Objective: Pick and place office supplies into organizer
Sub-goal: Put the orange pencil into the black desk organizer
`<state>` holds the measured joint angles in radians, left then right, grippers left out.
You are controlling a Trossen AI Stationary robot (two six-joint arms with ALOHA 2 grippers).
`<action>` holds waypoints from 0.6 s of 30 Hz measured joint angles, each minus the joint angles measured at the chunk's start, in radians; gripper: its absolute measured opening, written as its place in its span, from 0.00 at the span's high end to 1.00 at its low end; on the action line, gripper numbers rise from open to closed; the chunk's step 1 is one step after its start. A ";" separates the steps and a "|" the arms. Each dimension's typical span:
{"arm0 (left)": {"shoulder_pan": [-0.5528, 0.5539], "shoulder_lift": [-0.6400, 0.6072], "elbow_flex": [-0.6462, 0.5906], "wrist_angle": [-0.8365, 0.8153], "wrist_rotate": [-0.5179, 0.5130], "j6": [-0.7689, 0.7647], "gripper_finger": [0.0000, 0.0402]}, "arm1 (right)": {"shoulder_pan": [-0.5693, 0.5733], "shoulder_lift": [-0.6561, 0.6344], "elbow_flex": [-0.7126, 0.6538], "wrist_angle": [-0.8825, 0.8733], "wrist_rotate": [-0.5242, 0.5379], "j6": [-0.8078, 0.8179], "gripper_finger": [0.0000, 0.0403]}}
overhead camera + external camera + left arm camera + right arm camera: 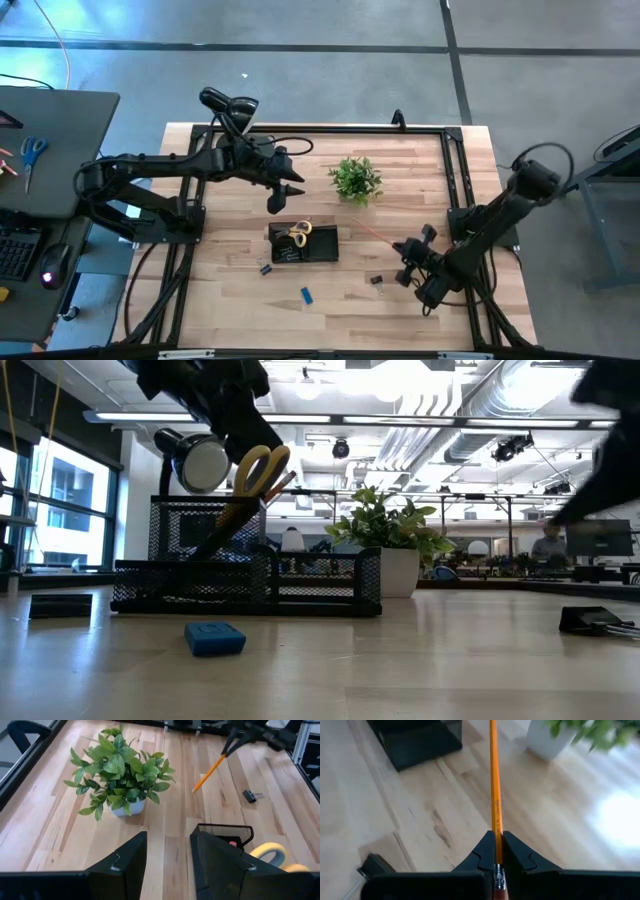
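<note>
**Wood, mesh and matt plastic**

We see a table [230, 300] of pale wood planks, smooth and faintly satin, with fine grain lines. The organizer [320, 585] is black wire mesh, metal by the look of it, and matt. The pencil [494, 785] wears glossy orange paint with small dark print. The scissors [262, 468] show smooth yellow plastic handles. The eraser [215, 638] looks matt blue, slightly grainy. The plant [120, 767] has smooth green leaves in a plain white pot. We read the right gripper's fingers [485, 852] as matt black plastic.
</note>
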<state>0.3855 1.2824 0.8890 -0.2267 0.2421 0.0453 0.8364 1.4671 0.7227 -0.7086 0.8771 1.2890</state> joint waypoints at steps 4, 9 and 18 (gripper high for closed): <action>0.000 -0.023 0.000 -0.008 0.002 0.001 0.59 | -0.034 -0.031 0.129 -0.138 -0.038 -0.119 0.99; 0.000 -0.091 0.000 -0.028 0.008 0.002 0.59 | -0.117 -0.032 0.266 -0.166 -0.087 -0.381 1.00; 0.000 -0.237 0.000 -0.154 -0.004 0.038 0.59 | -0.265 -0.031 0.486 -0.154 -0.111 -0.798 1.00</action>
<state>0.3854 1.0452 0.8890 -0.3808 0.2380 0.0830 0.5714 1.4357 1.2083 -0.8631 0.7658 0.4911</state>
